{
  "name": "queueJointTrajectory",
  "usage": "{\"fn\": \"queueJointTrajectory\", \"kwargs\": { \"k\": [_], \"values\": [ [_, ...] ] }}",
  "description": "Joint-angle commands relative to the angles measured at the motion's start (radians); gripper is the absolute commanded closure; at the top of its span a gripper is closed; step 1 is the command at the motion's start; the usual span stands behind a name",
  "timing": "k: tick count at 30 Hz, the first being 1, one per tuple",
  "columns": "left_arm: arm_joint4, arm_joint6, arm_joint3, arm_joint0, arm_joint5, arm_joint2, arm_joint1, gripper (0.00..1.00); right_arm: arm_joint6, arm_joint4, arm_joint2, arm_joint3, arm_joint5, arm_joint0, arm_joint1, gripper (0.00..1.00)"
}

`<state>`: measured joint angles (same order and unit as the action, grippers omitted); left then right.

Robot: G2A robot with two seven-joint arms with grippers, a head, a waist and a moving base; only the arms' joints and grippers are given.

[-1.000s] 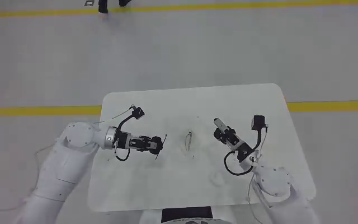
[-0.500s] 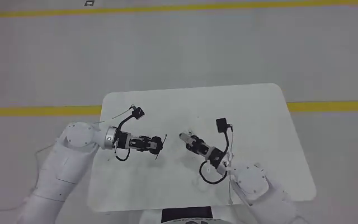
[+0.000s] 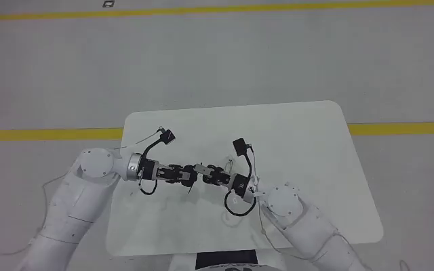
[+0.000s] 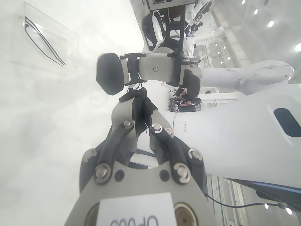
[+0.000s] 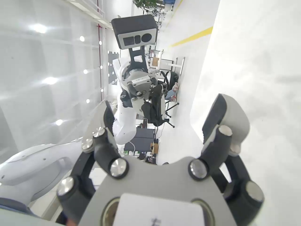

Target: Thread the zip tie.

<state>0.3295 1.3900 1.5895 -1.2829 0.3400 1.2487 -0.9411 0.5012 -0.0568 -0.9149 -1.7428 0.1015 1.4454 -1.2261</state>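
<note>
My left gripper (image 3: 189,175) hovers over the table's left-middle, shut on a black zip tie (image 4: 141,115) whose thin tail (image 3: 192,185) hangs toward the table. In the left wrist view its fingers (image 4: 122,118) pinch the bunched black strap. My right gripper (image 3: 205,169) sits right in front of it, tip to tip and open. Its two fingers (image 5: 218,116) are spread wide, and between them the left gripper (image 5: 150,99) with the zip tie (image 5: 154,111) shows a short way off. One black pad (image 4: 109,76) of the right gripper is just above the held strap.
A clear bag with spare black zip ties (image 4: 42,41) lies flat on the white table (image 3: 305,135), near the right arm's wrist. The table's far half and right side are bare. A yellow floor line (image 3: 380,127) runs behind the table.
The right arm has swung left across the table, from the right side to directly in front of the left gripper. The left arm and its zip tie have stayed put.
</note>
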Motion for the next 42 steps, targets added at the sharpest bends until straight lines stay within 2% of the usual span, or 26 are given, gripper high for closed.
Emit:
{"fn": "queueJointTrajectory", "kwargs": {
  "k": [1,23,29,35,36,42],
  "values": [
    [0.0,0.0,0.0,0.0,0.0,0.0,0.0,1.0,0.0,0.0,0.0,0.0,0.0,0.0,0.0,0.0],
    [0.0,0.0,0.0,0.0,0.0,0.0,0.0,1.0,0.0,0.0,0.0,0.0,0.0,0.0,0.0,0.0],
    [0.0,0.0,0.0,0.0,0.0,0.0,0.0,1.0,0.058,-0.137,-0.021,0.039,0.017,-0.005,-0.001,0.0],
    [0.0,0.0,0.0,0.0,0.0,0.0,0.0,1.0,0.243,-0.411,-0.039,0.125,0.017,-0.035,-0.005,0.0],
    [0.0,0.0,0.0,0.0,0.0,0.0,0.0,1.0,0.236,-0.426,-0.052,0.154,0.007,-0.047,-0.005,0.0],
    [0.0,0.0,0.0,0.0,0.0,0.0,0.0,1.0,0.236,-0.426,-0.052,0.154,0.007,-0.047,-0.005,0.0]
  ]
}}
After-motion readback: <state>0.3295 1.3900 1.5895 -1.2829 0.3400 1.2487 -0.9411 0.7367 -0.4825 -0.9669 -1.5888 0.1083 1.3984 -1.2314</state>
